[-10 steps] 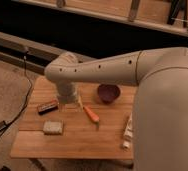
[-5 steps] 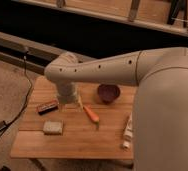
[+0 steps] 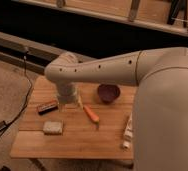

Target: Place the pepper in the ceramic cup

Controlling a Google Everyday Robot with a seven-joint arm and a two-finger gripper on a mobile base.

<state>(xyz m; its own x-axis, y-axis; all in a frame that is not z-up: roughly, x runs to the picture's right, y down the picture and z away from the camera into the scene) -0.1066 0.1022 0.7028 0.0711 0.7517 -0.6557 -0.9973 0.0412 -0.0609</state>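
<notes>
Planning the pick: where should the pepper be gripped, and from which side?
Likely best: grip the pepper at mid-body from above, closing across its width. It lies flat on the table, slender and diagonal, with bare wood on both sides. The end effector hangs beside its far end.

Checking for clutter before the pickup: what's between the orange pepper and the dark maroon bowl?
In the camera view, only bare wooden table shows between the pepper and the bowl. The gripper hangs just left of the pepper.
</notes>
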